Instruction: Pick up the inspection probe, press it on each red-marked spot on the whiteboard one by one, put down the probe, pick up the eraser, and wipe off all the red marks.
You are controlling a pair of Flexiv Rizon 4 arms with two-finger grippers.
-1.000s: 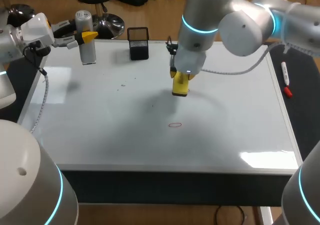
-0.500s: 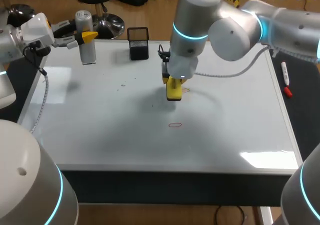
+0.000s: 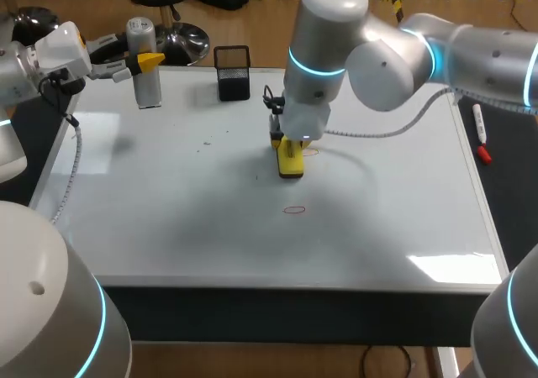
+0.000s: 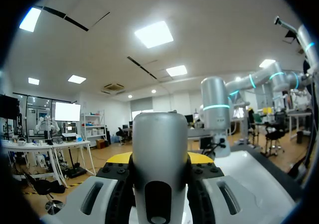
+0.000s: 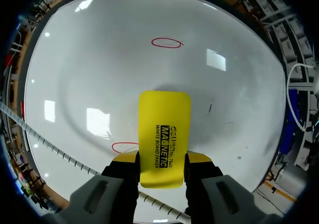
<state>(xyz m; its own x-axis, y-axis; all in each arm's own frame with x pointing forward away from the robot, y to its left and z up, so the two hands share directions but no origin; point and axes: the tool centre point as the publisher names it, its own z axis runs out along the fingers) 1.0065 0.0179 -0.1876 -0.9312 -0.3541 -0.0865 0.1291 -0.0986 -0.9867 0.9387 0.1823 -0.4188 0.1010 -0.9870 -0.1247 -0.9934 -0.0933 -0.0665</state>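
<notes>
My right arm (image 3: 336, 50) has swung toward the left of the frame and come lower, so the eraser (image 3: 291, 161) now sits a bit right of the middle of the whiteboard (image 3: 168, 218). My left arm has not moved from the upper left corner.

My right jaws are closed on the yellow eraser (image 5: 164, 134), one finger on each long side. It looks like it is down on the board, or very close, but I cannot be sure it touches.

My left jaws are closed on the silver probe (image 3: 145, 76), which is held upright over the upper left edge of the bench. In the left wrist view the probe (image 4: 159, 154) fills the gap between both fingers.

Two red rings are left. One red ring (image 3: 294, 210) lies below the eraser in the frame, a short way off. In the right wrist view this far ring (image 5: 167, 43) is almost straight ahead of the eraser, in line with its long side. The near ring (image 5: 124, 147) is right beside the eraser, close to my fingers.

I think a push straight ahead would reach the far ring, and my right arm is much nearer than my left
</notes>
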